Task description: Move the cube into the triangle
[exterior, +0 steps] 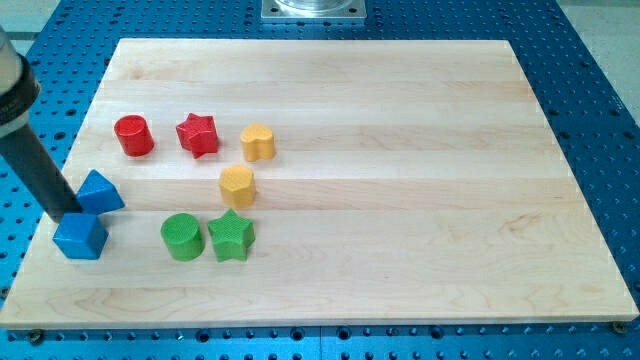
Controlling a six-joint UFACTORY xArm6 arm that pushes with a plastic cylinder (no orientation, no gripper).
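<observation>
Camera view showed a light wooden board (400, 150) lying on a blue table with little holes (600, 120). My tip (66, 214) was at the view's left side of the board. It sat right between two blue blocks, touching or almost touching both. There were no jaws to open or close, because the arm ended in a plain dark rod (35, 165) that leaned up toward the view's top left.

The blue cube (80, 237) was just below my tip, near the board's left edge and close to the bottom corner. The blue triangle (99, 192) was just above and a bit to the right of my tip. The cube and the triangle were very near each other, and I could not tell if they touched.

The red cylinder (133, 136) stood higher up, with the red star (198, 134) beside it on the right. The yellow block (257, 142) came next in that row. Another yellow block (237, 185) sat below it. The green cylinder (181, 237) and the green star (231, 236) stood side by side, with a small gap between them, to the right of the cube
</observation>
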